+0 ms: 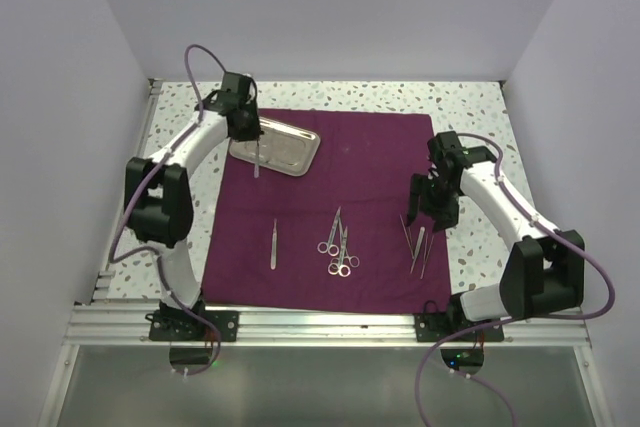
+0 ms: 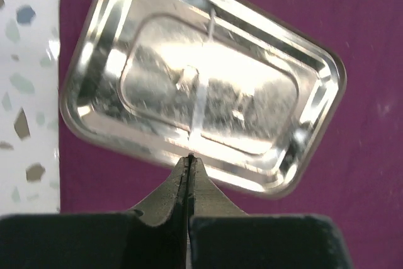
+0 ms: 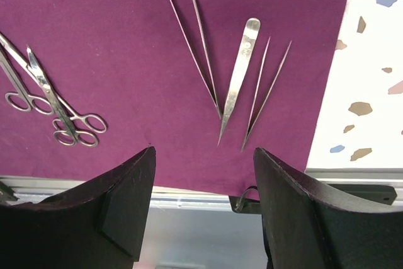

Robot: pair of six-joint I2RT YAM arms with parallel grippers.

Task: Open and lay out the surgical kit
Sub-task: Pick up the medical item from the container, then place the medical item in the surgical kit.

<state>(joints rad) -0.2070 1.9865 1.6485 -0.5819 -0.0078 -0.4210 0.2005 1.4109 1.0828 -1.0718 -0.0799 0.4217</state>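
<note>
The magenta-purple cloth (image 1: 370, 162) lies spread flat. The steel tray (image 1: 285, 150) sits on its back left corner and fills the left wrist view (image 2: 94, 92). My left gripper (image 1: 254, 140) hovers over the tray's near edge, shut (image 2: 190, 159) on thin silver tweezers (image 1: 257, 162) that stick out past the fingertips (image 2: 197, 108). Several scissors (image 1: 338, 244) lie mid-cloth, one pair of tweezers (image 1: 273, 245) to their left, and more tweezers (image 1: 415, 242) at the right. My right gripper (image 1: 430, 209) hangs open and empty above those right tweezers (image 3: 238, 83), its gap (image 3: 203, 152) well back from the cloth's near edge.
The scissors also show at the left of the right wrist view (image 3: 56, 108). The speckled tabletop (image 1: 470, 107) borders the cloth. A metal rail (image 1: 320, 325) runs along the near edge. White walls enclose the back and sides.
</note>
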